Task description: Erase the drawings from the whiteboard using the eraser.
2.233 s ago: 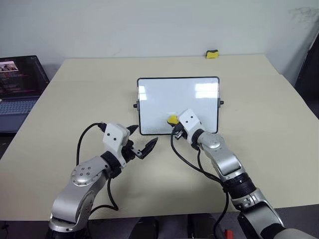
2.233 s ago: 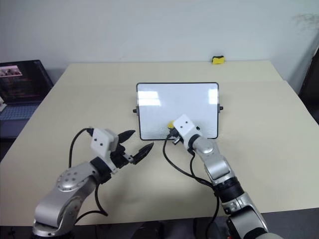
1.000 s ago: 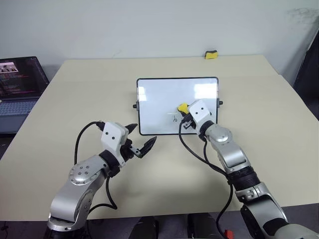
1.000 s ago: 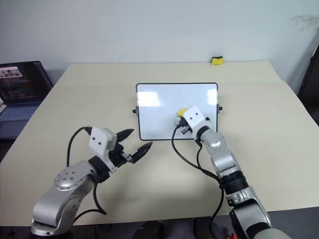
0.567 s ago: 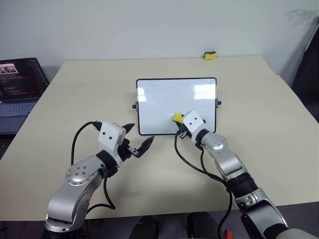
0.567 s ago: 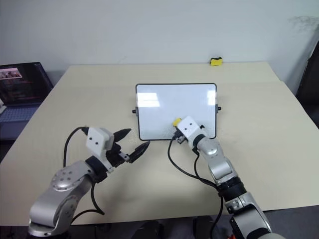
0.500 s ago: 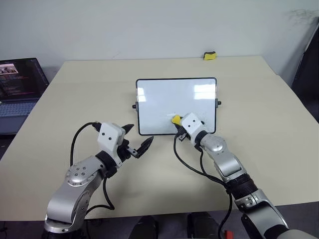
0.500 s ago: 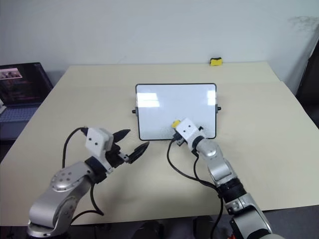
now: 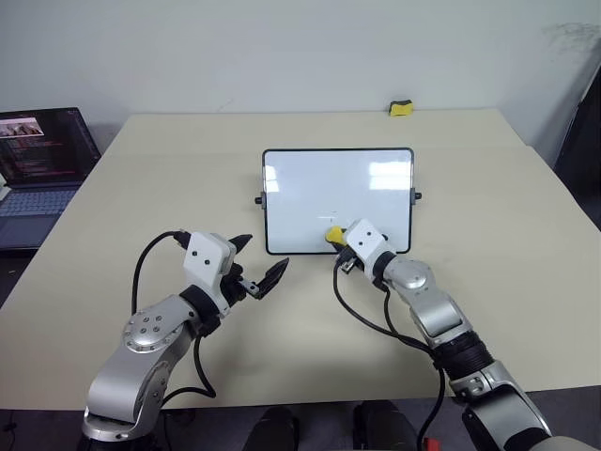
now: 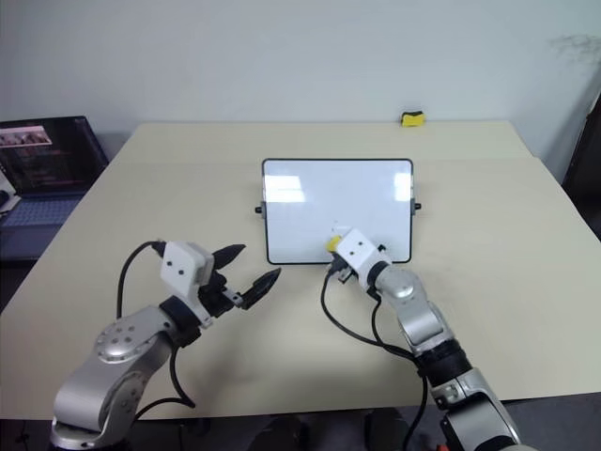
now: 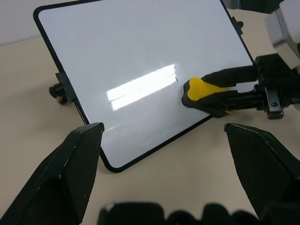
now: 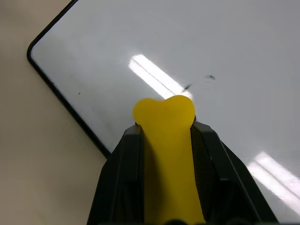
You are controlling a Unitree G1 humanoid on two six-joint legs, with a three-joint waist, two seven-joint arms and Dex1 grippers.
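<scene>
1. Gripping the eraser (image 12: 166,154), the right gripper (image 9: 340,246) has its jaws closed on the long sides of the bright-yellow block, and the rounded tip juts out past the black fingers (image 12: 124,164).
2. Just ahead of those jaws stands the whiteboard (image 9: 310,183), propped at a tilt on the beige surface (image 9: 488,216); the eraser tip sits over the board's near edge.
3. Just beyond the eraser tip, a few faint dark specks, what is left of the drawings (image 12: 199,82), show on the glossy white.
4. Open wide and holding nothing, the left gripper (image 9: 255,266) hovers over the surface, near the board's closest corner but apart from it.
5. Well beyond both sets of jaws, by the far edge, lies a second yellow-and-black block (image 9: 401,108); a laptop (image 9: 38,164) stands far off to the left gripper's outer side.
6. Judging by looks, the eraser is light and stiff, with a soft felt face. The side grip suits it, leaving the felt free to rub.
7. Being thin, light and slick, the board may slide under a firm stroke; the free gripper could steady it at the black frame or at a side knob (image 9: 259,199).
</scene>
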